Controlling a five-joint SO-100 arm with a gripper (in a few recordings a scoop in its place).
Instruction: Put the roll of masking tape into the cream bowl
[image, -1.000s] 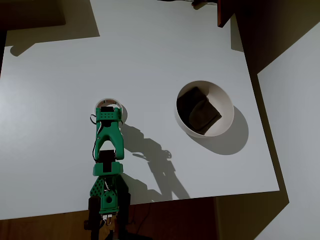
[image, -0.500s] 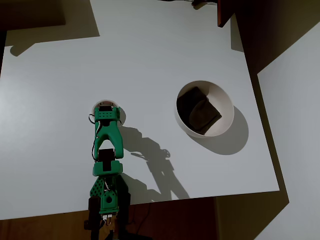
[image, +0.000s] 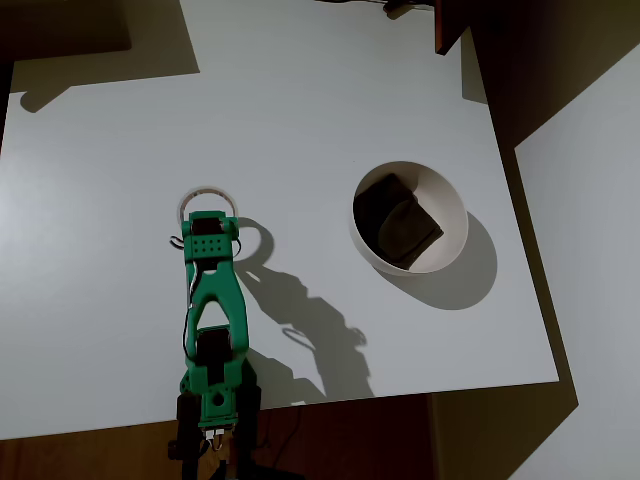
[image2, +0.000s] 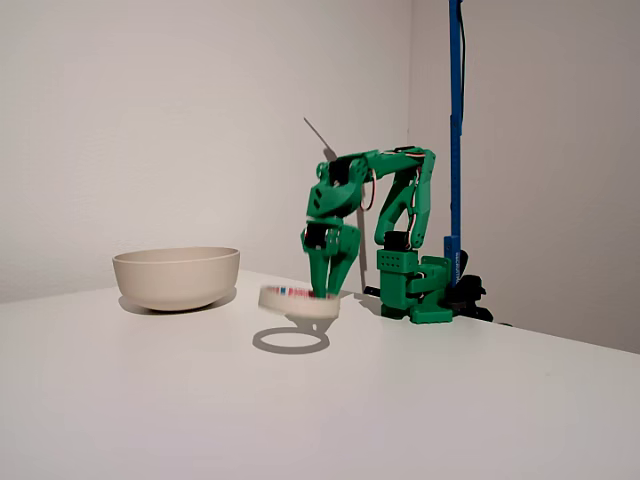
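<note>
White table (image: 300, 100) carries everything you need, and your cream bowl (image: 409, 217) sits well off to the right in the overhead view, a dark lump in it. Your green arm (image: 213, 300) has risen since a second ago. The gripper (image2: 325, 290) is clamped on the roll of masking tape (image2: 299, 300), which now hangs clear of the table above its own ring shadow. That means the pick is done; you still have the carry to the bowl
</note>
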